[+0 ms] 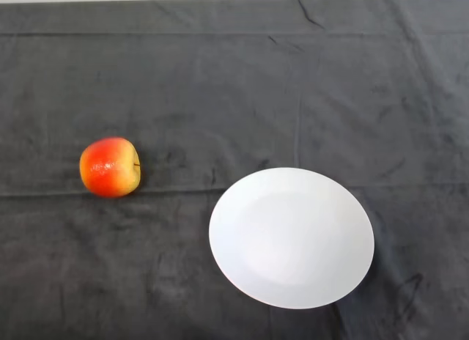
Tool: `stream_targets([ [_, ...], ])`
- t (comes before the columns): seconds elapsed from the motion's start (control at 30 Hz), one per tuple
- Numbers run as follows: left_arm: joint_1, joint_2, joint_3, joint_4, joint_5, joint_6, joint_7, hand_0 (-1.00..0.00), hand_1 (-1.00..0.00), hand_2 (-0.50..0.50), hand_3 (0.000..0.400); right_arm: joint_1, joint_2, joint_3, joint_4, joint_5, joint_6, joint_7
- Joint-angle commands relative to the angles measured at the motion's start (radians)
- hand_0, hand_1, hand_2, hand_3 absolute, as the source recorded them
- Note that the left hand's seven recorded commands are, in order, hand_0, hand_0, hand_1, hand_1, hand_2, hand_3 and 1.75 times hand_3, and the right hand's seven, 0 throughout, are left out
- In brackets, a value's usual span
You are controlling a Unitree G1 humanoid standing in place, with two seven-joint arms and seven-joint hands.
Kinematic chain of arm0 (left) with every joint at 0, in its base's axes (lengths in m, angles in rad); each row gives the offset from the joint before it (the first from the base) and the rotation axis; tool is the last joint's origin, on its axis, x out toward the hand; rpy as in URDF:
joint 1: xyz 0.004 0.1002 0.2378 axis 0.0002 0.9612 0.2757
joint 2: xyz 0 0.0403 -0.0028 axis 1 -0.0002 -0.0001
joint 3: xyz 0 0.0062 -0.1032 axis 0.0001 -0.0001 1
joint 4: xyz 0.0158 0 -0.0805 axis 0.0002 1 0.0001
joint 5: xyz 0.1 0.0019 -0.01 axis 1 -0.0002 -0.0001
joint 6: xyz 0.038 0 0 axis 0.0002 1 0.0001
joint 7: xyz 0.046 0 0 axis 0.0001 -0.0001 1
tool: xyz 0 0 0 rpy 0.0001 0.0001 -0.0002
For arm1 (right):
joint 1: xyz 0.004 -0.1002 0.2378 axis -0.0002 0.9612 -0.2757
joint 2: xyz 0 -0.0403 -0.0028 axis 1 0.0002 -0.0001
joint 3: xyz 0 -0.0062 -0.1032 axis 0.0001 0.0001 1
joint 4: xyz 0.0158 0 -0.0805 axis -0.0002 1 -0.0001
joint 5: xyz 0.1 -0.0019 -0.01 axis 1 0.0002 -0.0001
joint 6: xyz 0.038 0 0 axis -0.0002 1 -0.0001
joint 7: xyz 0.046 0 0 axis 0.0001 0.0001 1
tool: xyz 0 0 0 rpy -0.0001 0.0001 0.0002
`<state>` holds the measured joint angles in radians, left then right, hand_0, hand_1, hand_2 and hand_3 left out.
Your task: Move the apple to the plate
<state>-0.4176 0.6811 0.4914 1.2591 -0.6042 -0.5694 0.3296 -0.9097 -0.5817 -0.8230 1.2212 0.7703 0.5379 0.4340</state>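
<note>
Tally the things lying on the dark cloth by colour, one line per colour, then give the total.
Red and yellow: 1, the apple
White: 1, the plate
Total: 2

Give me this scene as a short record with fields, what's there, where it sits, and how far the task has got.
surface: table under a dark cloth
apple: red and yellow apple, on the cloth at the left, lying on its side with the stem pointing right
plate: white plate, right of centre, nothing on it
apple and plate: apart, not touching
task state: apple not yet on the plate
</note>
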Motion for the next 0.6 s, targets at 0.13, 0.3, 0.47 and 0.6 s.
stream_targets([
  [0.13,-0.033,-0.008,0.020,-0.057,0.035,0.012,-0.010,0.00,0.00,0.00,0.000,0.037,-0.018,-0.0051,0.011,0.0082,-0.007,0.0022],
  [0.3,-0.037,-0.011,0.022,-0.058,0.049,0.009,-0.011,0.00,0.00,0.00,0.000,0.037,-0.018,-0.0051,0.011,0.0082,-0.007,0.0022],
  [0.47,-0.051,-0.015,0.015,-0.060,0.071,0.007,-0.006,0.00,0.00,0.00,0.000,0.037,-0.018,-0.0051,0.011,0.0082,-0.007,0.0021],
  [0.6,-0.076,-0.023,-0.005,-0.064,0.102,0.007,0.002,0.00,0.00,0.00,0.000,0.037,-0.018,-0.0051,0.010,0.0082,-0.007,0.0020],
])
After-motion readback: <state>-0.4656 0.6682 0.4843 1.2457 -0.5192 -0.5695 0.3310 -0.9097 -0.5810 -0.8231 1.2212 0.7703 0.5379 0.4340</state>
